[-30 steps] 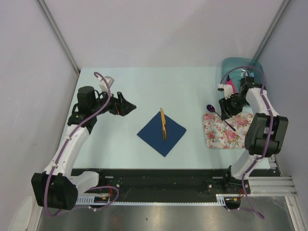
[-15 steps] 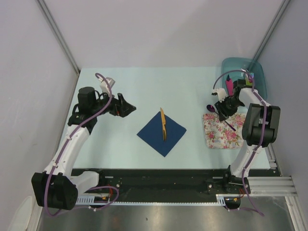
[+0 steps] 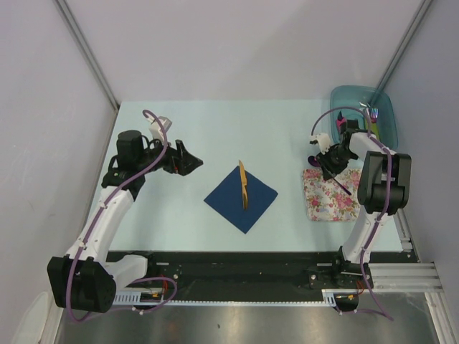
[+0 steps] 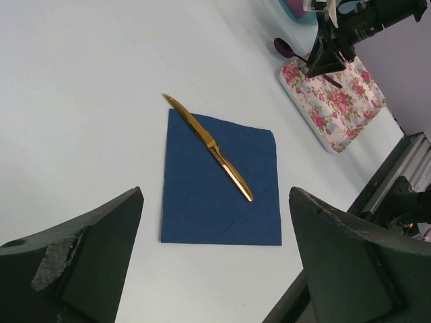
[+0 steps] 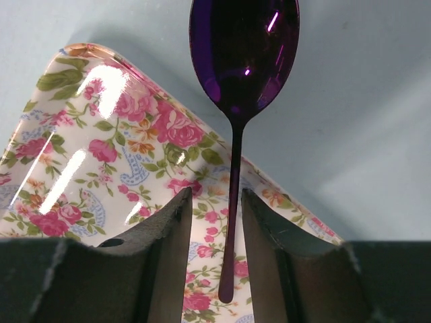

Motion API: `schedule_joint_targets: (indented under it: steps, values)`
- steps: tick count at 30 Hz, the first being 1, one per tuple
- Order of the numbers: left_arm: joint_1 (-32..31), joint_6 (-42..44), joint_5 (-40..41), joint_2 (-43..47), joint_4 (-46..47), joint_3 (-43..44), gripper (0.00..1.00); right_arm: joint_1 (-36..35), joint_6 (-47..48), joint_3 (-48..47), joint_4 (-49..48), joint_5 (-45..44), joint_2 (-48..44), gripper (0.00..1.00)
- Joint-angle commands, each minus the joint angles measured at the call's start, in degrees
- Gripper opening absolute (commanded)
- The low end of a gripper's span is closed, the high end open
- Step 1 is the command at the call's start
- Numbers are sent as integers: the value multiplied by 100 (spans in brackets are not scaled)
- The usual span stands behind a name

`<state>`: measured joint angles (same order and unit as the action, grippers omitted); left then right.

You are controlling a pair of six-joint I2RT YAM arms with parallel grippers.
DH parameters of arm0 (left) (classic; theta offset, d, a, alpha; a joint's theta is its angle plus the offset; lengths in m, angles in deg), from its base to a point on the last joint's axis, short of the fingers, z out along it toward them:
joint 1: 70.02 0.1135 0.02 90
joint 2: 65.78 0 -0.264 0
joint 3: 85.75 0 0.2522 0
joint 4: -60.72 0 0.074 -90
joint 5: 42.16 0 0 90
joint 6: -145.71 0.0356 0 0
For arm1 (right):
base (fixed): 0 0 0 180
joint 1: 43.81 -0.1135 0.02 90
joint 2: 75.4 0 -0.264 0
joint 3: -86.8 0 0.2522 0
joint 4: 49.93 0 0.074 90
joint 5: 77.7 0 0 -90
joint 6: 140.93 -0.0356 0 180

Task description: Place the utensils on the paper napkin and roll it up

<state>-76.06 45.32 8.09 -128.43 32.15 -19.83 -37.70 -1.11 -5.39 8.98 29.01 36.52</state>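
Since a second ago the right end effector [image 3: 326, 169] has come down over the far left corner of the mat [image 3: 334, 205], and its fingers have drawn closer together. The left end effector [image 3: 193, 160] has stayed put, and so have the napkin [image 3: 228, 202], the knife [image 3: 244, 185] and the spoon [image 5: 244, 40].

Nearest, the napkin lies flat at the middle of the counter [image 3: 215, 132], turned like a diamond in the top view. The knife lies on its far right part, with its tip reaching past the far corner onto the counter.

To the right, well apart from the napkin, the mat lies near the counter's right edge. The spoon lies across the mat's far left corner, handle on the mat and purple bowl over the bare counter beyond it.

The right end effector is down over that handle. Its wrist view shows one finger on each side of the thin handle, close in but not clenched. Mat shows between the handle and one finger, and the other finger is just beside the handle; whether it touches I cannot tell.

On the left, level with the spoon, the left end effector hovers well apart from the napkin, released wide and holding nothing.

Farthest, a teal bin [image 3: 388, 107] sits at the far right corner.
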Motion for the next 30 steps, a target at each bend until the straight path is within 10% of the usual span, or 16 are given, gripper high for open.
schedule_joint_targets:
  steps: [1,7,13,17,30]
  values:
    - [-11,73,-182,95,75,-13,94,4,159,21,-120,-71,93,40]
    - [-11,73,-191,139,74,-4,94,39,238,-155,258,253,-214,36]
    - [-28,-59,-209,78,163,4,94,13,177,-356,451,245,-197,1]
    - [-28,46,-174,113,-4,171,94,39,-244,-558,679,324,-486,0]
    - [33,46,1265,341,-198,892,100,-2550,-5652,-367,-697,-667,-1919,0]
